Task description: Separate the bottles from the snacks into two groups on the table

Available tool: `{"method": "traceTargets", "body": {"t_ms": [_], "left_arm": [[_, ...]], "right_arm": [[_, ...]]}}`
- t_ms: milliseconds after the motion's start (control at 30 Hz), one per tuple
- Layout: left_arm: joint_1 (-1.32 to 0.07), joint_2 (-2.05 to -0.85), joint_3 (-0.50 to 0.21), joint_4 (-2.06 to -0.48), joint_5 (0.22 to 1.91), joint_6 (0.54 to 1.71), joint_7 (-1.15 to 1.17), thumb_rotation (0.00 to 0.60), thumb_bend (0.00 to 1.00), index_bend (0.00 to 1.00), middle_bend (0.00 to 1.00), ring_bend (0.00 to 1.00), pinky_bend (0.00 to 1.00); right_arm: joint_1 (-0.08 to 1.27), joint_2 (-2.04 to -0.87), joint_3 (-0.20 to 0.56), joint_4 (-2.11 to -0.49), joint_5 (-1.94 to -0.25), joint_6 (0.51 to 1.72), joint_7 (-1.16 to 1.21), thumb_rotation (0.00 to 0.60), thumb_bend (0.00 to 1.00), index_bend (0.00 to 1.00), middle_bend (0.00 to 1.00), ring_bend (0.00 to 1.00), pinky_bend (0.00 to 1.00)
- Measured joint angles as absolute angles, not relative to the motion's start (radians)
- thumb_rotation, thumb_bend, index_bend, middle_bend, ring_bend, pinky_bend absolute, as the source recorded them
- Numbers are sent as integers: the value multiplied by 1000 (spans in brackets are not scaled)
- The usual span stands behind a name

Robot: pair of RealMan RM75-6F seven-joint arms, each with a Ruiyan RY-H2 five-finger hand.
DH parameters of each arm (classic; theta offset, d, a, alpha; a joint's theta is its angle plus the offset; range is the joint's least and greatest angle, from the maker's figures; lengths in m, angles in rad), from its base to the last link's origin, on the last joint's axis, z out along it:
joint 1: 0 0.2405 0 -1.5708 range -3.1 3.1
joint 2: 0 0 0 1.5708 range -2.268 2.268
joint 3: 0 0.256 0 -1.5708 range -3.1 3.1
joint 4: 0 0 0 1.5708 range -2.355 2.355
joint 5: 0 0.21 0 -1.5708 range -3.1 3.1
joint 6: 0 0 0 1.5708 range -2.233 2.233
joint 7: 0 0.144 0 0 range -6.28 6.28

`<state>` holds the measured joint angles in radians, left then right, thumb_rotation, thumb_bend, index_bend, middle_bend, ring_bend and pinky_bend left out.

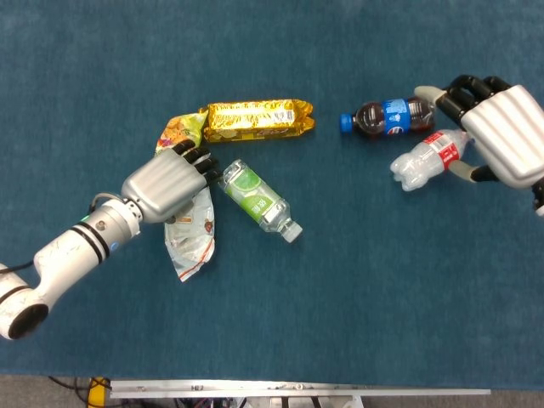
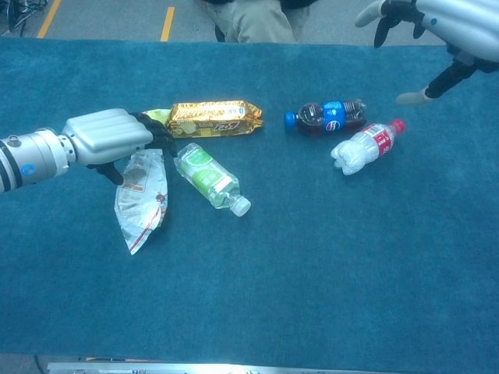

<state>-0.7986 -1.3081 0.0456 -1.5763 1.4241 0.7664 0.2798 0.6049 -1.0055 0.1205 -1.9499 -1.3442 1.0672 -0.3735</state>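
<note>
The green bottle (image 1: 258, 197) lies on its side just right of my left hand (image 1: 166, 184), apart from my fingertips by a thin strip of blue cloth. Its long axis runs diagonally, base up toward the gold pack (image 1: 257, 120) and cap pointing down and to the right, toward me. My left hand holds nothing. Its fingers are curled loosely over the top end of the clear wrapper (image 1: 191, 238), with their dark tips toward the green chips bag (image 1: 176, 131). Whether they touch the wrapper I cannot tell.

The green bottle is the only bottle among the snacks. The cola bottle (image 1: 388, 116) and the red-label bottle (image 1: 429, 157) lie well to its right, side by side under my right hand (image 1: 497, 127). That hand is spread and empty above them; in the chest view it hangs clear of the cloth.

So my left hand is far nearer the green bottle. I judge the next move is a short reach right, closing across its body, then carrying it toward the other bottles.
</note>
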Motion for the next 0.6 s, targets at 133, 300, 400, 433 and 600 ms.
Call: {"method": "traceTargets", "body": {"t_ms": [133,300,400,433,600], "left_arm": [[-803,-1318,38,-1578,1420,761,272,600,405,211,200,122,143],[-811,-1318,39,-1599,1418,741,268,600,404,207,212,122,143],[-816,-1318,44,-1620,1418,729,273,600,404,203,213,122,143],[-817,-1319,45,-1626,1418,728,274,600,404,203,213,122,143],[-821,-1320,46,-1672,1425,727,276,600,404,199,212,122,143]], "right_arm": [[602,-1006,121,-1945,-1343,1068,-372,600,103,186,354,240,360],[600,-1007,122,-1938,-1343,1066,-365,600,103,186,354,240,360],[599,-1009,123,-1933,-1345,1067,-361,600,103,186,354,240,360],[599,-1010,123,-1932,-1345,1067,-360,600,103,186,354,240,360],[597,-1010,122,-1929,-1346,1064,-358,600,103,186,354,240,360]]}}
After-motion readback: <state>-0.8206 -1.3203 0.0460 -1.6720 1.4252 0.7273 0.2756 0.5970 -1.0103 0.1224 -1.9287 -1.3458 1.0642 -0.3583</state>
